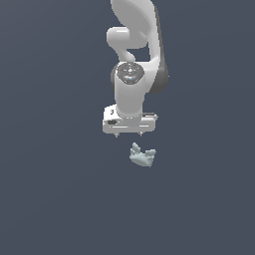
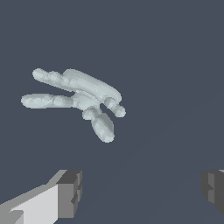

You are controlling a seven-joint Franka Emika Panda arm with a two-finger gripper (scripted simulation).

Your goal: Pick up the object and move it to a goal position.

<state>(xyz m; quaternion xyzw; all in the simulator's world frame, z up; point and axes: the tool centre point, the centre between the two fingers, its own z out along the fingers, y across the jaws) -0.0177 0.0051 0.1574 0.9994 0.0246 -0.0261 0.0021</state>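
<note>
Pale grey-green spiky object (image 1: 142, 155) (image 2: 81, 98) on dark slate floor (image 1: 50, 189), white pincer (image 1: 128, 134) (image 2: 140, 192) above, spread wide, holding nothing, no writing

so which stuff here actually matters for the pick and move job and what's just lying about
Part of the job:
- the object, a pale grey-green spiky lump lying on the floor
- the gripper, jaws apart, holding nothing, not touching the object

Just lying about:
- nothing; only the plain dark floor surrounds them, and no goal marker shows in either view

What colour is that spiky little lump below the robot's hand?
Pale grey-green all over; the object shows best in the wrist view.
</note>
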